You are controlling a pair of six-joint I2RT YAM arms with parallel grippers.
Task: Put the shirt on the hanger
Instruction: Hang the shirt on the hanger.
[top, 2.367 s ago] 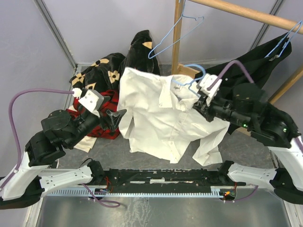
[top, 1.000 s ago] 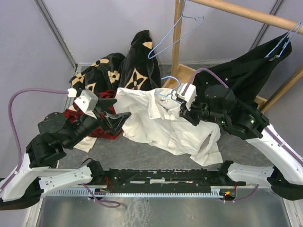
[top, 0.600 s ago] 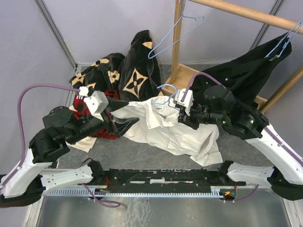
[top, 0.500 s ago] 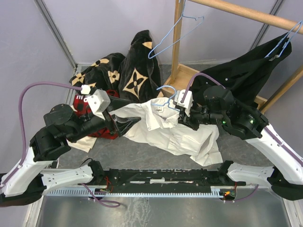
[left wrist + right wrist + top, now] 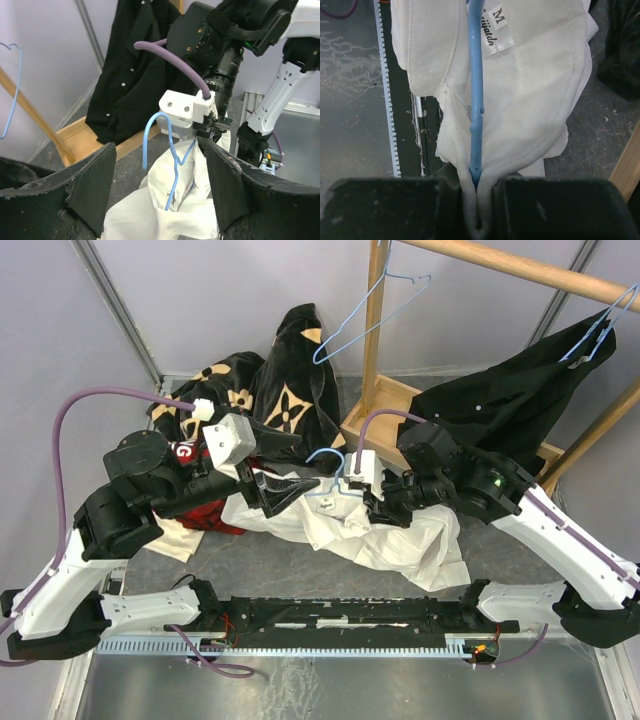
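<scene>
Shirt (image 5: 400, 540) (1) + 1 hanger (image 5: 476, 75) clamped in R jaws; L jaws apart.

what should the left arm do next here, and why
Probably ease the open left gripper forward and close it on the hook of the blue wire hanger. The right gripper pinches wire and cloth together, and the shirt hangs bunched below the hook, not spread over the hanger's shoulders.

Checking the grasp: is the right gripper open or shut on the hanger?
Shut: the right gripper pinches the hanger wire and shirt cloth between its fingers.
</scene>
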